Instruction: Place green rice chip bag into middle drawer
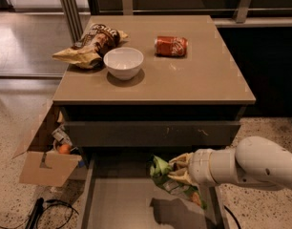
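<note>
I find the gripper [177, 174], pale-fingered on a smooth white arm, clamped onto the crinkled green rice chip bag [161, 170]. It holds the bag above the right side of the open middle drawer [117, 202], a flat-floored, thin-walled grey-brown tray. On the smooth tan cabinet top [203, 80] I count one round white bowl [123, 61], one red can [171, 46] on its side and one crumpled brown-and-yellow chip bag [91, 44].

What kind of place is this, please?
Probably an office snack corner or test lab: drawer cabinet, white bowl and red can on top, cardboard box beside. The end effector holds the green rice chip bag over the middle drawer.
</note>
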Robot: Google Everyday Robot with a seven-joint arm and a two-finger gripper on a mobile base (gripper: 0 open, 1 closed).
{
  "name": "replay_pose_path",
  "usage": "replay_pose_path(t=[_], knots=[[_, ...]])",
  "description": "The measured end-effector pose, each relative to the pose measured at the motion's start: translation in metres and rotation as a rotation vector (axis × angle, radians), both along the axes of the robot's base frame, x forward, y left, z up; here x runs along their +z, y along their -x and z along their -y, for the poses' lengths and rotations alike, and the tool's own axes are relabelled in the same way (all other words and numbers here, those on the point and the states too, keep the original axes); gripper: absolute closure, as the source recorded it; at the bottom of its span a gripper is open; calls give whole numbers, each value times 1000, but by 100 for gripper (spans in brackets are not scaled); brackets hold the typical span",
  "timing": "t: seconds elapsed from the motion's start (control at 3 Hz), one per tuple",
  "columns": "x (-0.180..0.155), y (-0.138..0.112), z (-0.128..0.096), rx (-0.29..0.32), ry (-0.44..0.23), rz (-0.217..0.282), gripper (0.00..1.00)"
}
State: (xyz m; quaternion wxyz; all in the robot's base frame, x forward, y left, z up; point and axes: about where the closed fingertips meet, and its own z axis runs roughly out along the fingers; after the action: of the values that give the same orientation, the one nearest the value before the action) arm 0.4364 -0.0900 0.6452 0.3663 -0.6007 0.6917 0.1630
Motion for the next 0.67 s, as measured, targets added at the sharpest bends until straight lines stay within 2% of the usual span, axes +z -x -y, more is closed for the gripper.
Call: replay_pose_path(t=[0.33,0.67], knots=[[-49,-3,-10,-28,-4,-41,100],[-85,-11,-20,-47,-7,-50,100]])
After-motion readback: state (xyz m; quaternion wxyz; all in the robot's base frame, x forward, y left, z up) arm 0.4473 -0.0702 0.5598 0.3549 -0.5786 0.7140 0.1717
